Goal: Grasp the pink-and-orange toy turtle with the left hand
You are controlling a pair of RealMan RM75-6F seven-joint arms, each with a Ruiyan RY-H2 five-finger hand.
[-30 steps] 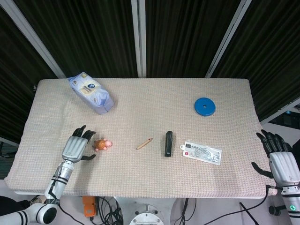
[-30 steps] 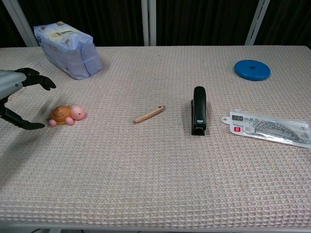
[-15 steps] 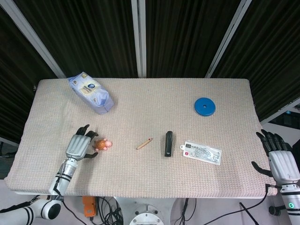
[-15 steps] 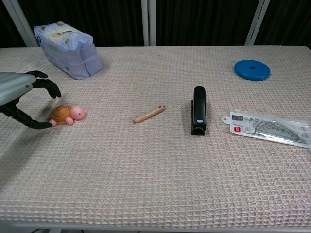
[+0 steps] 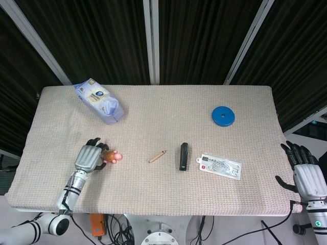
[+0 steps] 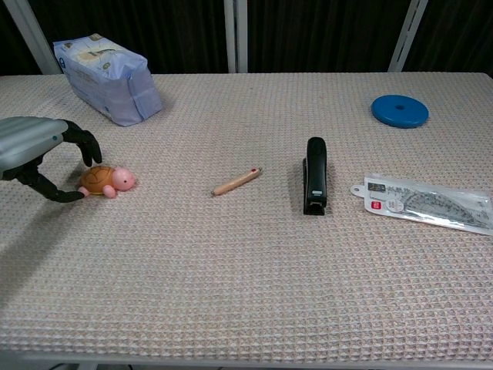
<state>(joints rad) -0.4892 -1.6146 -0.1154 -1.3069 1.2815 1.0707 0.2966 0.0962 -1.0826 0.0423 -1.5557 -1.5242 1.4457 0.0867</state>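
Observation:
The pink-and-orange toy turtle (image 6: 108, 180) lies on the table's left side, its pink head pointing right; the head view shows the turtle (image 5: 113, 156) partly under dark fingers. My left hand (image 6: 37, 148) reaches in from the left, fingers (image 6: 90, 149) arched over the orange shell and thumb tip at the shell's near rear edge. The fingers stand apart around the toy, and it rests on the cloth. Seen from the head, the left hand (image 5: 90, 156) covers the turtle's left edge. My right hand (image 5: 308, 176) hangs open beyond the table's right front corner, holding nothing.
A pale blue tissue pack (image 6: 108, 78) lies behind the left hand. To the turtle's right lie a pencil (image 6: 236, 182), a black stapler (image 6: 315, 175) and a packaged ruler set (image 6: 427, 203). A blue disc (image 6: 399, 110) sits at the far right.
My left hand has moved right onto the turtle and its fingers have curled down over the shell, the thumb closing in from the near side. The turtle and right hand have stayed put.

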